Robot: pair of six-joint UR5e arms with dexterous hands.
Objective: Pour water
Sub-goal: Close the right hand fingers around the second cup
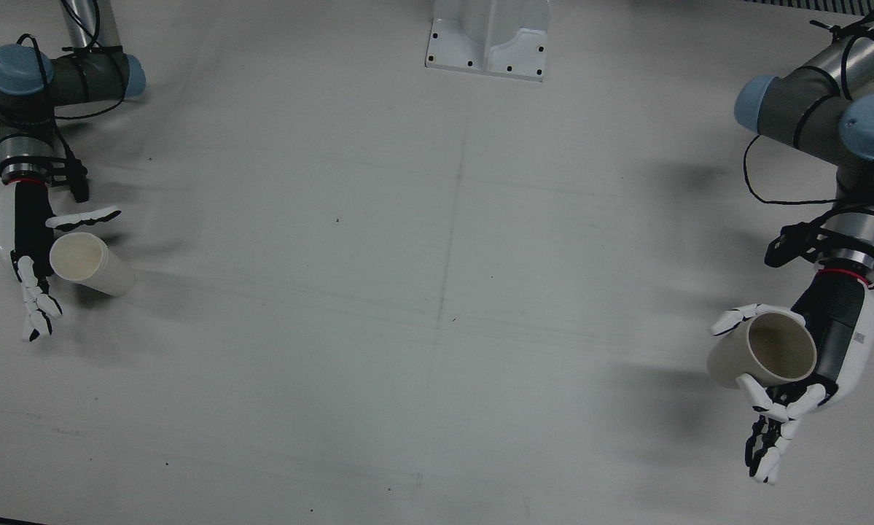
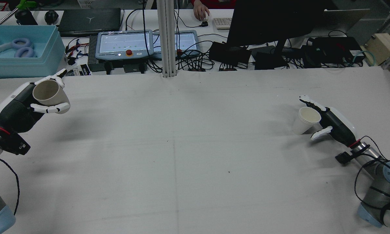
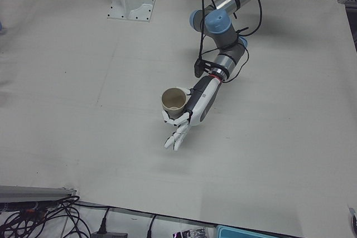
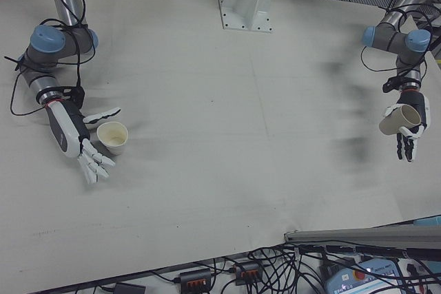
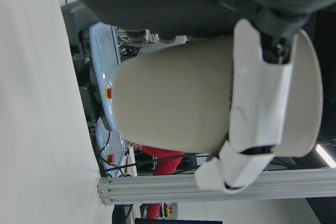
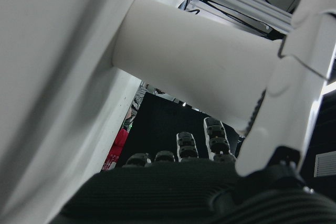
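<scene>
Beige cup (image 2: pixel 50 92) clamped in left hand (image 2: pixel 25 105) fingers (no readable label), white cup (image 2: pixel 306 120) on table, right hand (image 2: pixel 331 123) fingers apart.

Left robot hand (image 3: pixel 187 116) holds a seemingly empty cup (image 3: pixel 174 102).

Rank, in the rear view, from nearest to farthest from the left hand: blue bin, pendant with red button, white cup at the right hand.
1. Blue bin, just behind the left hand.
2. Pendant, farther back, toward centre.
3. White cup, across the table by the right hand.
</scene>
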